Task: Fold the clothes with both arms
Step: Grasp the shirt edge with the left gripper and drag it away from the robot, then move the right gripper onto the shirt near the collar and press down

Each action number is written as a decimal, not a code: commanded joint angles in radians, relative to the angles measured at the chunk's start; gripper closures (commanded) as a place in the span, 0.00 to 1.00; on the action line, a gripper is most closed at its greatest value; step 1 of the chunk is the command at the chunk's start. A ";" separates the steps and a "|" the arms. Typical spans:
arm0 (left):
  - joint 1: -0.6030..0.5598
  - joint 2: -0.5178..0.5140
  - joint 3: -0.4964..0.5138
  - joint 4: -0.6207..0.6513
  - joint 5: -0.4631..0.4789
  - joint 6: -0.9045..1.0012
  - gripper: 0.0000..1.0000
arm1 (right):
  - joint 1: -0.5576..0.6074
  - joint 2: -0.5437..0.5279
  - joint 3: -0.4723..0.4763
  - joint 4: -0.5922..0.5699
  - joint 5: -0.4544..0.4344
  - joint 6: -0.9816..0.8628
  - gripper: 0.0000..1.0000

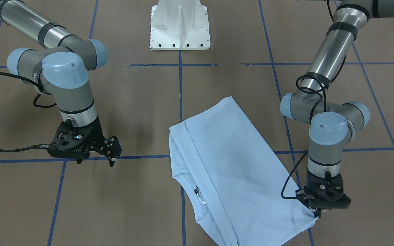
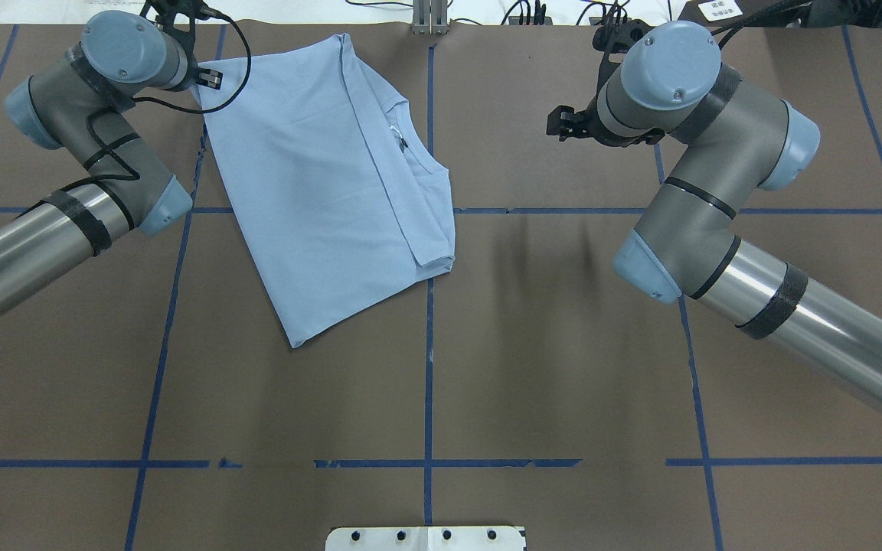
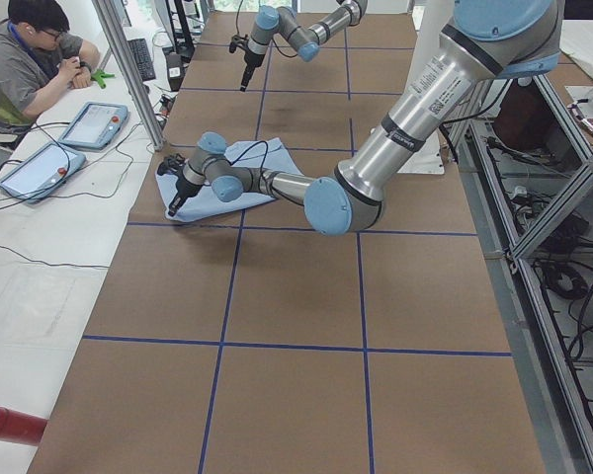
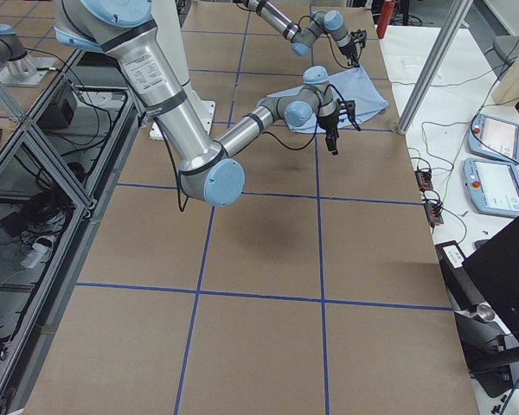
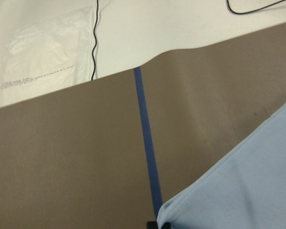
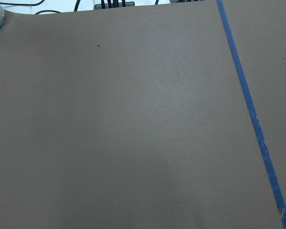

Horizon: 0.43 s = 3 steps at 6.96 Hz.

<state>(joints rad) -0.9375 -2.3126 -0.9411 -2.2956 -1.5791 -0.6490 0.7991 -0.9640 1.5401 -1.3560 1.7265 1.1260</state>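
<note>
A light blue T-shirt [image 1: 231,164] lies flat and skewed on the brown worktop [image 1: 132,102]. It sits on the robot's left half, near the edge far from the white pedestal base [image 1: 180,27], with one side folded in over the body. The left end effector [image 1: 317,214] is down at the shirt's outer corner with its tips closed on the cloth, which puckers there. The right end effector [image 1: 112,155] hangs above bare worktop, well apart from the shirt and holding nothing; its jaws stand wide apart.

The front-facing and top views show the ribbed collar [image 1: 187,189] and the dark neck label [image 1: 197,192]. The left wrist view shows the pinched corner close up, with a clear plastic bag [image 5: 43,52] on a white desk beyond. The left side view shows a seated operator [image 3: 35,69] beside two pendants [image 3: 94,123]. Blue tape lines [image 2: 429,367] grid the surface.
</note>
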 commanded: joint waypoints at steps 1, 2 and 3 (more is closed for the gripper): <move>-0.011 0.043 -0.077 -0.077 -0.103 0.019 0.00 | -0.038 0.033 -0.006 0.000 -0.004 0.082 0.00; -0.014 0.086 -0.165 -0.081 -0.192 0.008 0.00 | -0.066 0.081 -0.026 -0.002 -0.027 0.195 0.04; -0.012 0.108 -0.213 -0.081 -0.196 -0.006 0.00 | -0.111 0.129 -0.058 -0.005 -0.101 0.281 0.18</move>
<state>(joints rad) -0.9493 -2.2381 -1.0837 -2.3709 -1.7357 -0.6418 0.7338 -0.8884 1.5130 -1.3578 1.6885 1.3006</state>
